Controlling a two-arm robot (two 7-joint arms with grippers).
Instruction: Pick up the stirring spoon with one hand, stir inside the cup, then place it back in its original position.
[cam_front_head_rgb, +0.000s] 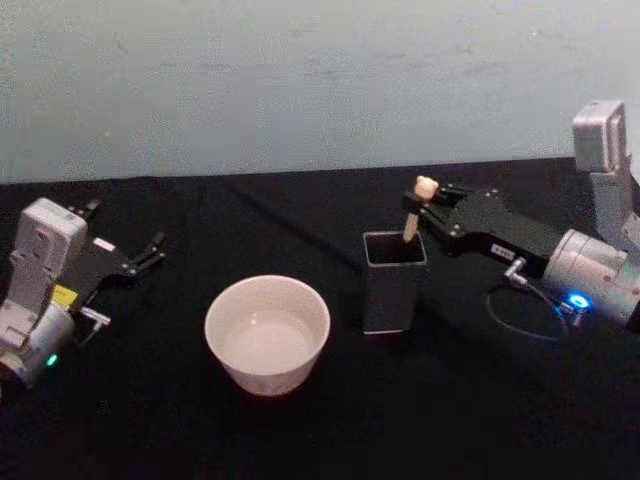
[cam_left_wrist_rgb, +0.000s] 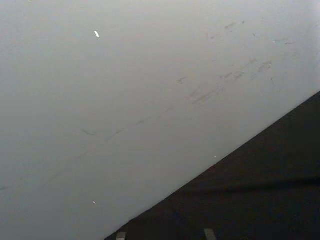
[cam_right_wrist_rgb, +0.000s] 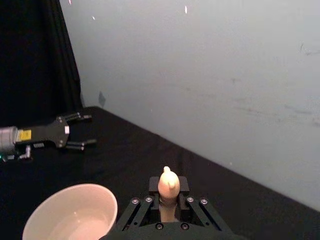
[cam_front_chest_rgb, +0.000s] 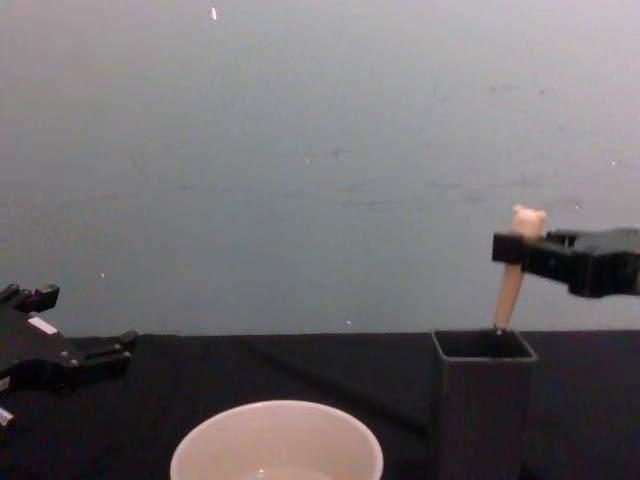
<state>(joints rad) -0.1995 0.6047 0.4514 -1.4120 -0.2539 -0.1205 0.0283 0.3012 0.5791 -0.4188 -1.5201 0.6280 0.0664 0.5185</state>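
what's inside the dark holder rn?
The stirring spoon stands in the holder, handle out, right gripper shut on it. Its bowl is hidden by the walls.

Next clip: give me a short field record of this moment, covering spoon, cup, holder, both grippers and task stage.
spoon: stirring spoon upright, lower part inside the holder, bear head above the rim
holder: dark square holder, right of the cup
cup: cream cup on the black table, nothing in it but some clear liquid
right gripper: right gripper at the handle just below the bear head, jaws closed on it
left gripper: left gripper parked at the table's left, jaws open
stage: spoon gripped, stirring done, going back into the holder
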